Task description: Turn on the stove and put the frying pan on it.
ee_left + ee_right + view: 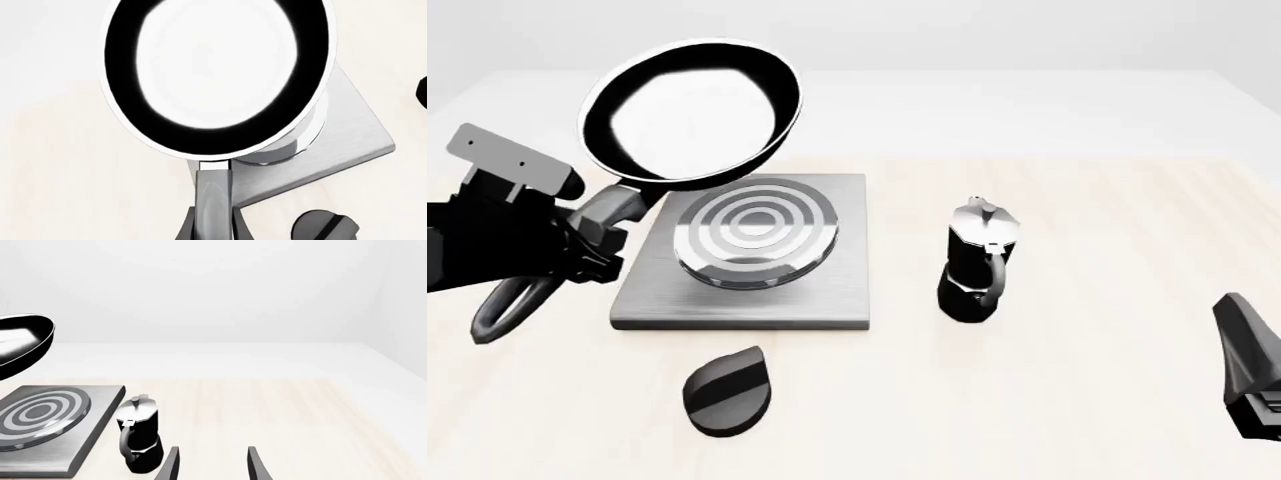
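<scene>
A black-and-silver moka pot [976,262] stands upright on the pale worktop [1068,400] at about 3 o'clock from the stove [747,300], near it but apart, its handle turned toward the camera side. At 6 o'clock from the grey plate lies the black teardrop knob [729,390], flat on the worktop and clear of the plate's edge. Nothing rests on the ringed burner [755,240].

The frying pan [691,110] is in the air, off the worktop, at roughly 11 o'clock from the burner in the front view, and tilted so that its inside faces the camera. It is round and shallow with a black wall and thin pale rim; the inside is so glossy that it reflects as a white patch. In the left wrist view the pan [217,75] hangs above a corner of the plate [347,130], partly over the burner's edge. Its long dark grey handle ends in a loop [505,305] that sticks out behind the left gripper [598,232].

The left fingers [187,227] are clamped on the pan's handle [213,195], one on each side.

The right gripper [212,465] sits low at 4 o'clock from the stove, well away from it, its fingers [169,465] spread apart and holding nothing, with the moka pot [139,437] just beyond one of them.
</scene>
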Tool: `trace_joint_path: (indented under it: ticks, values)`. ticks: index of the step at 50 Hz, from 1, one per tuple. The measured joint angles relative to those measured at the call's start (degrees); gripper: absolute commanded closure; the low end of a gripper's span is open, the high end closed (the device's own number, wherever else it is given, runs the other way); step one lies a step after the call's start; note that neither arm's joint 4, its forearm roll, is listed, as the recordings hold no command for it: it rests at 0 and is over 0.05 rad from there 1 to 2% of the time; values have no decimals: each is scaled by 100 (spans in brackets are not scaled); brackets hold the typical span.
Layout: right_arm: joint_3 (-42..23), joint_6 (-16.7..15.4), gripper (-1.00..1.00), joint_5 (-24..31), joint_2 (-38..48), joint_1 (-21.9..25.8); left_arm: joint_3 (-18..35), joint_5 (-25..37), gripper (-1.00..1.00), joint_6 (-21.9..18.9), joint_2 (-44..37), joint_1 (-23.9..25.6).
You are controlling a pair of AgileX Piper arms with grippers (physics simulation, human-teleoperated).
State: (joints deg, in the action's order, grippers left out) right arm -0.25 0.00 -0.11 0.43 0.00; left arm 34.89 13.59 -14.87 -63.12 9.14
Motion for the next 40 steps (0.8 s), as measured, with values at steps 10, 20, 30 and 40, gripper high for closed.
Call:
trace_joint_path:
  ticks: [10,20,30,40]
  values:
    - [0,0,-100,0,0,0,-120,-17,100,22,-20,193]
    - [0,0,-100,0,0,0,-201,-64,100,64,-115,351]
    - [0,0,-100,0,0,0,-280,-160,100,99,-261,463]
    - [0,0,-100,0,0,0,-393,-294,100,122,-397,528]
